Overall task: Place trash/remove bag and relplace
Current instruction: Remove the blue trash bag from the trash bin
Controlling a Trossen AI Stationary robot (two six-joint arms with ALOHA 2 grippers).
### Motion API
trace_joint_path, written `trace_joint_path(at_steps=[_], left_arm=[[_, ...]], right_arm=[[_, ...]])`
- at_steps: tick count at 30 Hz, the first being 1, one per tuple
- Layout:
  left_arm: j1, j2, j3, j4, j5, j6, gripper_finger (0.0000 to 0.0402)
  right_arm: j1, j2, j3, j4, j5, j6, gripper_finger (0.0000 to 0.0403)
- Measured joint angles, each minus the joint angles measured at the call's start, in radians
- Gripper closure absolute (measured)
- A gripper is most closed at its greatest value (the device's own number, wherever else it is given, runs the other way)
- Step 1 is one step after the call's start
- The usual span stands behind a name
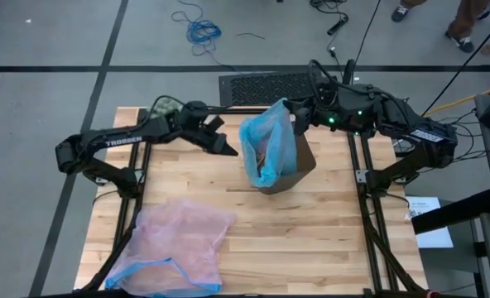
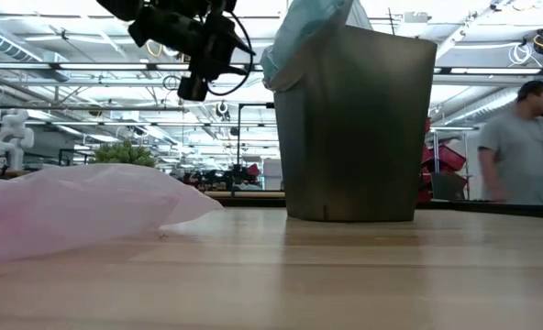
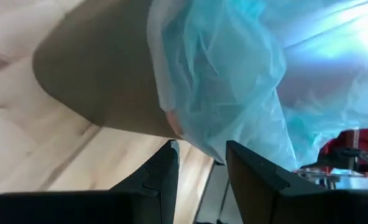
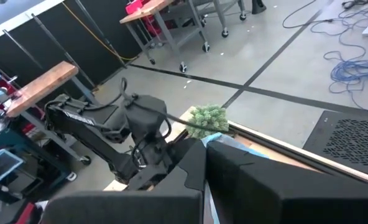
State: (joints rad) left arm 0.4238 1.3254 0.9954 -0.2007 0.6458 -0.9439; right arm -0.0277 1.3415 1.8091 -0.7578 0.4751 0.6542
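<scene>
Nearest us, one pink bag (image 1: 172, 246); one bin (image 1: 293, 165) holds one blue bag (image 1: 267, 145). Left gripper (image 1: 231, 150), fingers apart, beside it; right gripper (image 1: 297, 116) clamps its rim.

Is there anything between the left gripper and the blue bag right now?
Nothing visible. The left gripper is open beside the blue bag, which sits in the brown bin, with bare gap between them. The pink bag lies well away, near the table's front.
</scene>
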Motion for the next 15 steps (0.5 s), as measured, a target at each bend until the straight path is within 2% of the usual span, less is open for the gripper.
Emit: trace_joint_path(at_steps=[6,15], left_arm=[[-0.02,0.005,-0.042,0.016,-0.077,-0.035,0.0272],[-0.028,0.071,-0.067,0.186,-0.078,-0.094,0.0272]], right_arm=[[-0.006,0.0,0.0,0.016,0.0,-0.015,0.0403],[-0.026,0.001,0.0,0.07,-0.004,-0.061,0.0403]])
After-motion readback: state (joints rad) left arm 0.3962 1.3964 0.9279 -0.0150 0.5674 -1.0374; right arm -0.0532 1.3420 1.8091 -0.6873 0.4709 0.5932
